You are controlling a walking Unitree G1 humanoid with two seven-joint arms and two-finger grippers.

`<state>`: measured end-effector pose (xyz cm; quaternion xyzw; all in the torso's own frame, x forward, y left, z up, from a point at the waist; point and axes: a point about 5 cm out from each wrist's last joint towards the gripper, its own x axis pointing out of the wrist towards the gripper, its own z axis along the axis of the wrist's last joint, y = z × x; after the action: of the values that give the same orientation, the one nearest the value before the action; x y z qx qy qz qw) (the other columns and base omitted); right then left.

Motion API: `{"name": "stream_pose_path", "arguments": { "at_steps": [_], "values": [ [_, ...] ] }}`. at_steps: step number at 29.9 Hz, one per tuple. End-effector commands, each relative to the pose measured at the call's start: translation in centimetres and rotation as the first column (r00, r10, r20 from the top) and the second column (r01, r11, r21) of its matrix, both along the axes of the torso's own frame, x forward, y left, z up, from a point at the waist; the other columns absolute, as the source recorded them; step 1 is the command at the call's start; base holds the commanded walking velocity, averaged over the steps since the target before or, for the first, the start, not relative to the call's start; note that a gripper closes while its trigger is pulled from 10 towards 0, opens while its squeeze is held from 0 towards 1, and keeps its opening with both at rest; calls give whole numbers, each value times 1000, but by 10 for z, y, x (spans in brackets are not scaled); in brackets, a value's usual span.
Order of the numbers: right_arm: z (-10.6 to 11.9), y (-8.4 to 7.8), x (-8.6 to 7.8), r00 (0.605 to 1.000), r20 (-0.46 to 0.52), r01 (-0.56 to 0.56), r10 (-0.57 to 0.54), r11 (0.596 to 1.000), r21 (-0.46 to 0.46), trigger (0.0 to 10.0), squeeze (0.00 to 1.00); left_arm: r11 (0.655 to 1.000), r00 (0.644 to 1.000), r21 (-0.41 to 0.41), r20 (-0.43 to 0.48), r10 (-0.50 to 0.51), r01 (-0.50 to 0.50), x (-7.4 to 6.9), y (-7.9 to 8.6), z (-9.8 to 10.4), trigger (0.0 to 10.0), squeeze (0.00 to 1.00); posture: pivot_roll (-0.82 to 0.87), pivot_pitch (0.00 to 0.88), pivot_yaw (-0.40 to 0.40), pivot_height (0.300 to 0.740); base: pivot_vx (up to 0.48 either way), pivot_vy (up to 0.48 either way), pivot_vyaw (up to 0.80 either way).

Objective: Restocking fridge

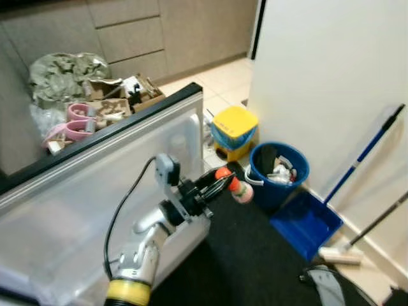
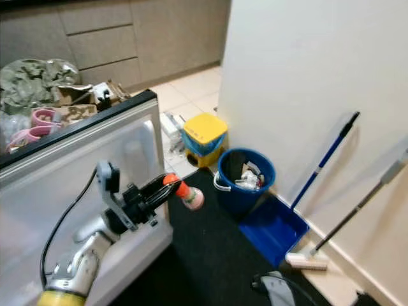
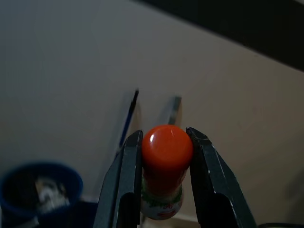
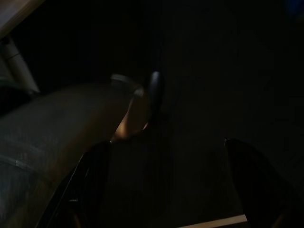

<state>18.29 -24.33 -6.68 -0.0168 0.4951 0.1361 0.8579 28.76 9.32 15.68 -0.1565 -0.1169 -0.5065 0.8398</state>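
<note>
Left gripper [image 1: 220,180] clamped on small orange-capped bottle [image 1: 237,186], held in the air just past the open fridge door [image 1: 95,185], above the black mat [image 1: 248,255]. Bottle not yet shelved. Right gripper [image 4: 166,180] looks spread apart; view dark, uncertain.

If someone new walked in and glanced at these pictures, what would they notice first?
Probably the left gripper, shut on a small orange-capped bottle held out past the edge of the white fridge door. Next, the blue bucket and yellow bin on the floor by the white wall, with a blue dustpan beside the bucket.
</note>
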Motion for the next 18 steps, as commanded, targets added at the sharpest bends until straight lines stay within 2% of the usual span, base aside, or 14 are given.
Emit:
{"name": "stream_pose_path", "arguments": {
  "at_steps": [1, 8, 9, 12, 14, 15, 18],
  "values": [
    [-3, 7, -3, 1000, -4, -23, 23, 1000, 15, 10000, 0, 999, 999, 15, -17, 32, -32, -2, 5, -7, 10000, 0, -40, 100, -12, 740, 0, 0, 0],
    [-3, 8, -3, 1000, 4, -31, 31, 999, 21, 10000, 0, 995, 996, 46, -8, 89, -88, 2, 6, -7, 10000, 0, -39, 95, -16, 740, 0, 0, 0],
    [-3, 8, -2, 999, 6, -32, 32, 999, 23, 10000, 0, 990, 991, 56, -3, 132, -132, 6, 7, -7, 10000, 0, -39, 95, -16, 740, 0, 0, 0],
    [-3, 8, -2, 999, 8, -32, 32, 999, 24, 10000, 0, 984, 986, 59, 4, 169, -169, 10, 9, -6, 10000, 0, -40, 94, -15, 740, 0, 0, 0],
    [-3, 8, -2, 999, 11, -33, 32, 999, 25, 10000, 0, 966, 972, 113, 28, 233, -234, 15, 13, -7, 10000, 0, -42, 96, -13, 740, 0, 0, 0],
    [-3, 8, -2, 999, 11, -33, 32, 999, 25, 10000, 0, 966, 972, 113, 28, 233, -234, 15, 13, -7, 10000, 0, -42, 96, -13, 740, 0, 0, 0],
    [-2, 8, -1, 999, 15, -30, 29, 999, 26, 10000, 0, 938, 955, 181, 71, 287, -295, 19, 17, -9, 10000, 0, -42, 96, -13, 740, 0, 0, 0]
  ]
}}
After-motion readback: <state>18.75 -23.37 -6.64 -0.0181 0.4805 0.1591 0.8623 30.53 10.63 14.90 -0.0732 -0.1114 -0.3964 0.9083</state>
